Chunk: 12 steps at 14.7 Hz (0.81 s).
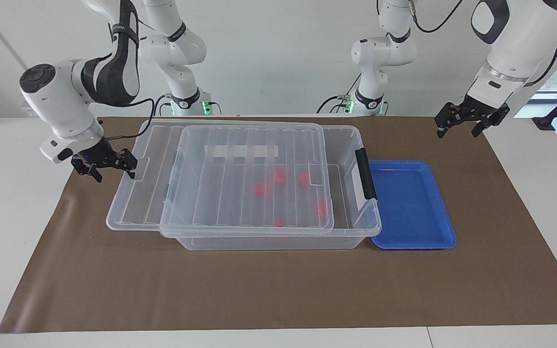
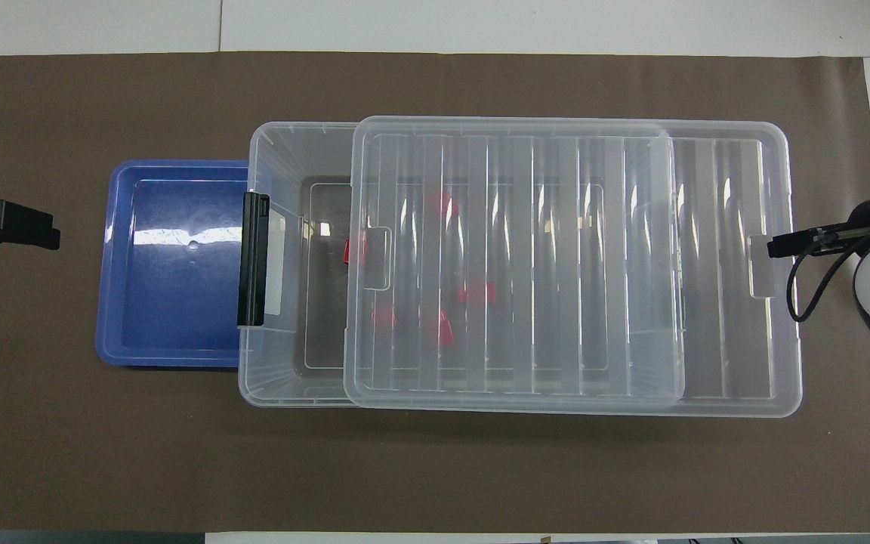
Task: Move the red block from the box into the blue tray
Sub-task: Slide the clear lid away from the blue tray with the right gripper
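The right gripper is at the lid's end tab, mid-left of the frame, presumably so the red block (image 1: 321, 208) inside the box (image 1: 278, 237) can be reached, while the left gripper (image 1: 472, 118), fingers apart, is parked upper right above the empty blue tray (image 1: 411, 205).

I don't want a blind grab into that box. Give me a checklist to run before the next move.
1. Lid off the box: not ok; it covers most of the opening, bare only at the handle end.
2. Red blocks reachable: not ok; nearly all lie under the lid.
3. Blue tray free: ok, nothing in it.
4. Right gripper holding the lid's edge: cannot tell.
5. Left gripper clear of the box: ok, open over the mat.
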Tool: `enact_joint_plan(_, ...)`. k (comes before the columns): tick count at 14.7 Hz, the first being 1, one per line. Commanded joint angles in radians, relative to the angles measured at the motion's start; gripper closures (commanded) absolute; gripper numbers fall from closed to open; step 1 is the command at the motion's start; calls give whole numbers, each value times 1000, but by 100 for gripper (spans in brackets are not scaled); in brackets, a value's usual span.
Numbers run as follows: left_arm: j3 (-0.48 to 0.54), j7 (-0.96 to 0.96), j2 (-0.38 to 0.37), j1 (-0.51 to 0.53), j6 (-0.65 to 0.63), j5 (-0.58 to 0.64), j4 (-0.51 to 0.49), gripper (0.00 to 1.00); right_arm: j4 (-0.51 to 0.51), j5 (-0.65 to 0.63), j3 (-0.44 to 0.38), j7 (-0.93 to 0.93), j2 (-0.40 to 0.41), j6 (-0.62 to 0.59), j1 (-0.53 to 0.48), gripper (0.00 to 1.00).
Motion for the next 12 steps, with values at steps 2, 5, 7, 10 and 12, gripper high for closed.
enact_joint_plan(2,-6,8,-21,3,-7,-14,-18,0,-10,5,3,-91,-9,15,-60,0)
enact_joint_plan(5,-11,5,-20,1,-3,-14,-18,0,-3,4,3,-141,-7,9,-93,0)
enact_joint_plan(7,-12,3,-18,0,4,-14,-18,0,-3,4,3,-166,-7,8,-110,0)
enact_joint_plan(10,-12,2,-20,-54,13,-14,-21,0,-3,4,3,-191,-7,9,-127,0)
enact_joint_plan(12,-12,-48,-30,-113,54,-14,-56,0,-3,4,3,-203,-7,12,-133,0)
